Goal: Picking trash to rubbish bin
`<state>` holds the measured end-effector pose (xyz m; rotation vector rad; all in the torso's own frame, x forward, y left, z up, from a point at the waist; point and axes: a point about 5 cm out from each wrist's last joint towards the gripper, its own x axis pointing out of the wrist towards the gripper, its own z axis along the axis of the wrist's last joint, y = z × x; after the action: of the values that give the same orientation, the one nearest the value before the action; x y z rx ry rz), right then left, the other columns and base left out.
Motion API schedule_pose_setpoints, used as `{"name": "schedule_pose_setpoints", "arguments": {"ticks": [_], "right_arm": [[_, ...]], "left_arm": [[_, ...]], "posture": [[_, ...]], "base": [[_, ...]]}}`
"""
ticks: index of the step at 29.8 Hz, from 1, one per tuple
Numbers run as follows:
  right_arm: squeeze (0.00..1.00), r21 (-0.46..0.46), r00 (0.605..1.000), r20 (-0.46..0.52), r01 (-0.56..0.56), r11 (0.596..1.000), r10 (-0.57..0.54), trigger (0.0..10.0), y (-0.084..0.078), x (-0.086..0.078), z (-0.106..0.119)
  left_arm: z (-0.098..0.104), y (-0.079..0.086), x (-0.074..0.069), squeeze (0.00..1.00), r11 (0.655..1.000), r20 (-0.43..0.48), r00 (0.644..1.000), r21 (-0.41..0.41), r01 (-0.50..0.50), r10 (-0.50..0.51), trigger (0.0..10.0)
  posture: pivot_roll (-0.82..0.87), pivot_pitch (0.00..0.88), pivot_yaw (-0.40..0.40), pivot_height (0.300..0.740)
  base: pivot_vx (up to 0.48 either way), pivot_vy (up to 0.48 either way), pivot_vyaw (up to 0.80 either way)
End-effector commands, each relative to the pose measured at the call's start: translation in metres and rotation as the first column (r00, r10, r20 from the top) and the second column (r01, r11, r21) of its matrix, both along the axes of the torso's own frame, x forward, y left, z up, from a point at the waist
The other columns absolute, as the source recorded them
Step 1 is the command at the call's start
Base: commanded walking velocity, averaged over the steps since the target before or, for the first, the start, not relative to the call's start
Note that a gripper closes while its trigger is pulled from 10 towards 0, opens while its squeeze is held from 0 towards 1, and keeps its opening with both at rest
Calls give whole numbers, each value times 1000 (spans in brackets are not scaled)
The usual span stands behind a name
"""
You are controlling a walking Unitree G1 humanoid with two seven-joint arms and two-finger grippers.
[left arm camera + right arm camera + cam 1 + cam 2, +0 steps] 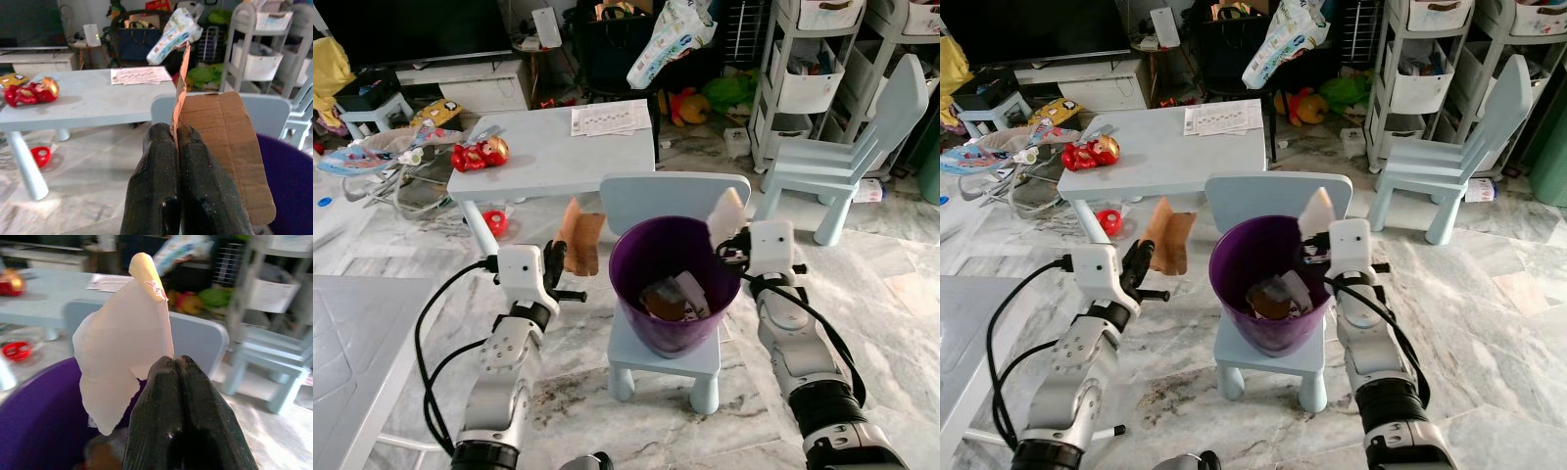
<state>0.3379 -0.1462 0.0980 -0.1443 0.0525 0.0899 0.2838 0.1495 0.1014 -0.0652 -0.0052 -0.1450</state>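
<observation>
A purple bin [651,251] stands on the seat of a small pale blue chair [674,191], with some trash lying in its bottom. My left gripper [555,266] is shut on a brown piece of cardboard [579,237], held upright just left of the bin. In the left wrist view the fingers [156,161] pinch the cardboard [222,142] by its edge. At the bin's right rim, my right gripper [732,247] is shut on a pale, thin wrapper [725,213]. Seen from the right wrist, the wrapper [122,338] rises above the fingers [195,396], over the bin's inside.
A low pale blue table [558,157] with a red toy [480,153] and a paper sheet stands behind the chair. A second small chair [852,162] is at the right, shelving behind it. A white surface [342,333] lies at the left. Clutter covers the back floor.
</observation>
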Motion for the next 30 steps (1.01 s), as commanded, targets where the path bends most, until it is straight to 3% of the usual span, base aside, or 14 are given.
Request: {"name": "schedule_pose_setpoints", "arguments": {"ticks": [1, 6, 11, 16, 28, 29, 30], "right_arm": [[0, 20, 999, -34, -35, 999, 36, 10000, 5, 0, -6], [0, 79, 992, -123, -20, 997, 30, 10000, 3, 3, -18], [0, 102, 985, -169, 4, 995, 13, 10000, -4, 6, -24], [0, 99, 977, -212, 13, 995, 9, 10000, -10, 10, -27], [0, 127, 948, -318, 28, 991, 14, 10000, -9, 10, -41], [1000, 156, 947, -321, 26, 987, 26, 10000, -7, 8, -43], [1000, 156, 947, -321, 26, 987, 26, 10000, -7, 8, -43]], "left_arm": [[0, 8, -7, 0, 999, -13, 1000, 40, -8, 9, 1451], [-8, 26, -36, 0, 995, -77, 997, 98, -5, 13, 1608], [-13, 35, -56, 0, 991, -134, 991, 134, 19, -1, 1765], [-13, 38, -64, 0, 989, -160, 987, 147, 29, -5, 1765], [-9, 40, -66, 0, 986, -183, 983, 161, 48, -18, 1765], [-8, 41, -67, 0, 985, -185, 982, 163, 49, -18, 1804], [-8, 41, -67, 0, 985, -185, 982, 163, 49, -18, 1804]], "posture": [[74, 128, 115, 740], [142, 170, 146, 740], [169, 188, 167, 740], [186, 193, 177, 740], [213, 201, 190, 740], [220, 204, 194, 740], [220, 204, 194, 740]], "base": [[0, 0, 0], [0, 0, 0], [0, 0, 0], [0, 0, 0], [0, 0, 0], [0, 0, 0], [0, 0, 0]]}}
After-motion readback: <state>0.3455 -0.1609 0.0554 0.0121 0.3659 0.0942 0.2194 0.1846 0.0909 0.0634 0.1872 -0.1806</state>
